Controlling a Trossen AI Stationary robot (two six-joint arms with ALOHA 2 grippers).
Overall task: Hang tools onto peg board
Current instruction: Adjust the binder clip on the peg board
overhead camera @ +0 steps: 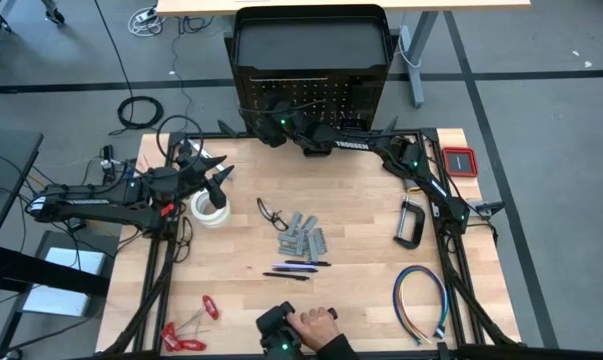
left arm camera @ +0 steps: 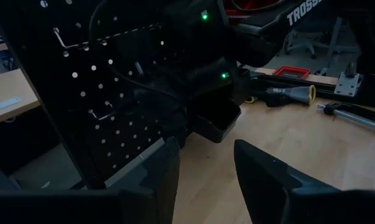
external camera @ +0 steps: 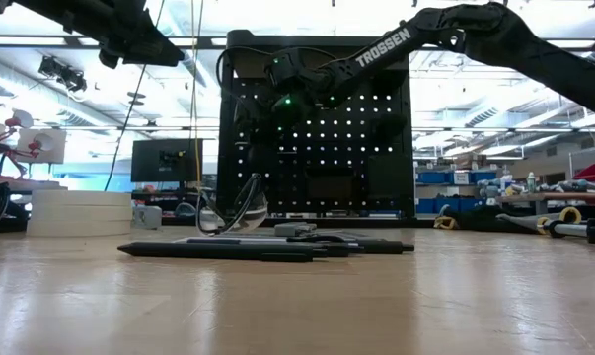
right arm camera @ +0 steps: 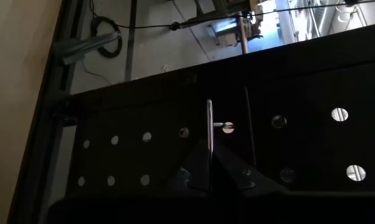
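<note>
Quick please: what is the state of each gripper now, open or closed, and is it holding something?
Left gripper: open, holding nothing, over the white tape roll.
Right gripper: shut on a thin silver tool, at the peg board.

The only readable text is the brand word "TROSSEN" in white capitals on the right arm (external camera: 386,49). In the low view it runs along the dark forearm link, slanting up toward 2 o'clock in front of the peg board (external camera: 376,148). In the high view it reads on the same link; the left wrist view cuts it to "TROSS".
</note>
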